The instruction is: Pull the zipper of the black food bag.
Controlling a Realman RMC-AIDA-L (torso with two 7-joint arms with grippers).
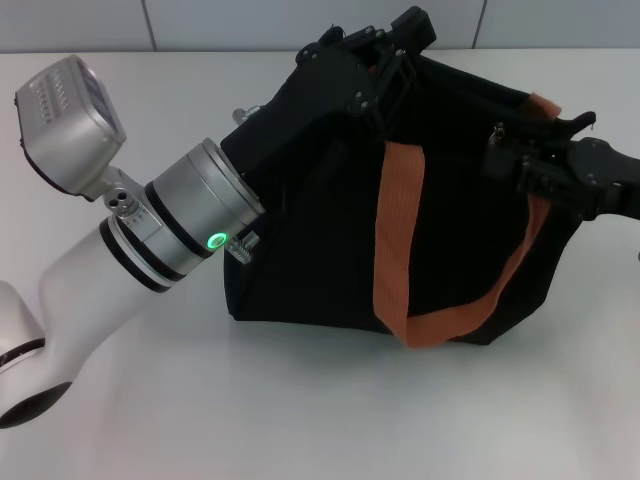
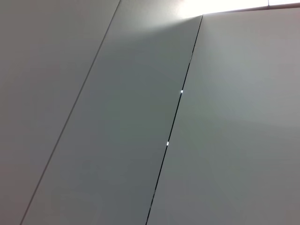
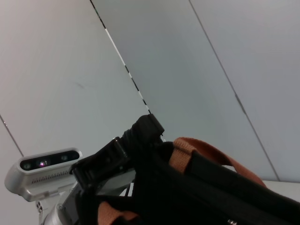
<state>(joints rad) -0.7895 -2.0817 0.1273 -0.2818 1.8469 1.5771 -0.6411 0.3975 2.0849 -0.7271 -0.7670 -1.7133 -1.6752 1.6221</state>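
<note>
Nearest the head cam: bare white surface [image 1: 320,420], then the left arm's white elbow and silver wrist ring w/ a green light [image 1: 216,240], a grey wrist camera [image 1: 70,110] sticking up beside it.

Mid-ground: the black food bag [image 1: 330,230] sits on the surface, roughly centre, leaning/slumped, boxy, black fabric. One orange-brown strap [image 1: 400,230] hangs down the near face and loops back up toward the right end; a 2nd bit of strap [image 1: 545,103] shows at the bag's far right top corner. No brand, label or writing readable on bag, arm or camera.

Left gripper [image 1: 375,60] is at the bag's top far edge, around the middle-left, black fingers pointing slightly up, tips sticking out past the top rim. Jaws look closed on bag material there, but can't tell for sure what's between them. Right gripper [image 1: 520,150] comes in from the right side, at the bag's right end near the top, pressed to the fabric; can't tell if jaws are apart or together. Small silver bit [image 1: 497,130] beside it, poss. the zipper tab, too small to confirm.

Right wrist cam: bag top edge, strap, and the left gripper [image 3: 140,136] beyond, wall panels behind. Left wrist cam: only grey wall panels [image 2: 140,117] w/ seams.

Far: white tiled wall [image 1: 230,20].
</note>
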